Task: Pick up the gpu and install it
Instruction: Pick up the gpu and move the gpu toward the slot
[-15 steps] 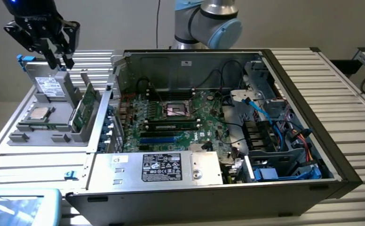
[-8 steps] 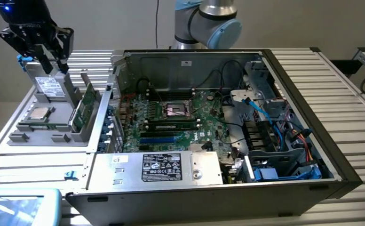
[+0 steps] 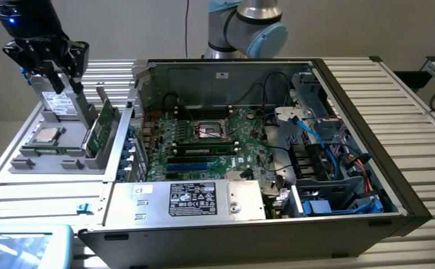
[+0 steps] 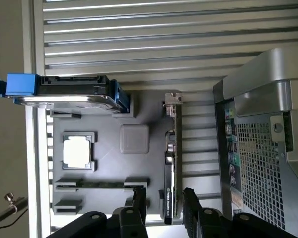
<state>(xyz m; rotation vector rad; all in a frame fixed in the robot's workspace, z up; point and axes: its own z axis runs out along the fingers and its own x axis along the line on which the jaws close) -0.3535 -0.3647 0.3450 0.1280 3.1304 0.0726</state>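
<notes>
Where the gripper point(image 4: 164, 202) hung: above the grey parts tray point(image 4: 109, 119), over one end of the gpu point(image 4: 170, 168); not touching it
Jaws: released and part open; nothing was gripped; one black finger point(image 4: 139, 201) sat on each side of the card's line
Gpu: stood on its long edge in a slot of the tray, along the side nearest the computer case point(image 3: 397, 185); its silver bracket point(image 4: 173, 99) was at the end away from the fingers
Other parts in the tray: a grey drive point(image 4: 72, 89) with blue ends stood upright; a processor point(image 4: 78, 151) lay flat; a memory stick point(image 4: 102, 185) sat in its slot
Case: lay open on the slatted table point(image 3: 419, 112), to the exterior view's right of the tray; its motherboard point(image 3: 225, 134) was exposed
</notes>
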